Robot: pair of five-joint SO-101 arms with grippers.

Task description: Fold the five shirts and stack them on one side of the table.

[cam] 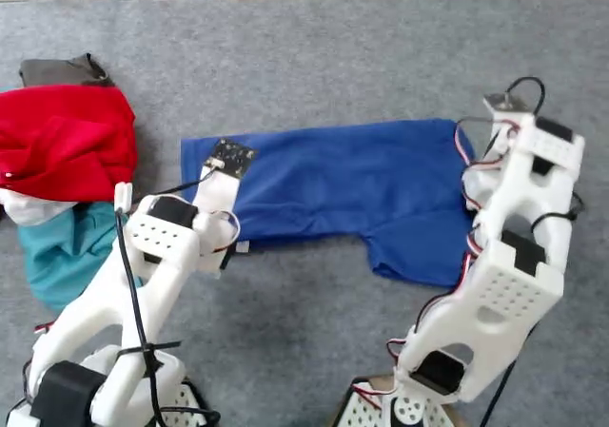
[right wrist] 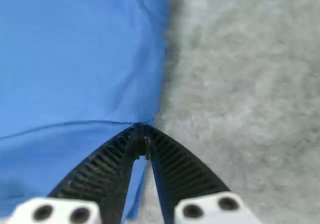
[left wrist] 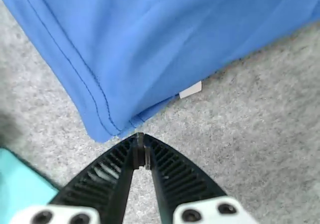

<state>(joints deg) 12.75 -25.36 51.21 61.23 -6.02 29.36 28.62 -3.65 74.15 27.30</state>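
A blue shirt (cam: 352,189) lies flat and folded lengthwise across the middle of the grey table. My left arm (cam: 171,237) stands at its near-left corner. In the left wrist view the left gripper (left wrist: 140,151) is shut, its tips pinching the very tip of the hemmed corner (left wrist: 117,126), beside a small white tag (left wrist: 190,90). My right arm (cam: 528,161) stands over the shirt's right edge. There the right gripper (right wrist: 142,144) is shut on the blue shirt's edge (right wrist: 100,74), creases running into its tips.
A heap of other shirts sits at the left edge: a red one (cam: 62,142) on top, a dark one (cam: 62,70) behind, white (cam: 29,208) and teal (cam: 67,246) beneath. Bare grey table (cam: 314,322) lies in front of the blue shirt.
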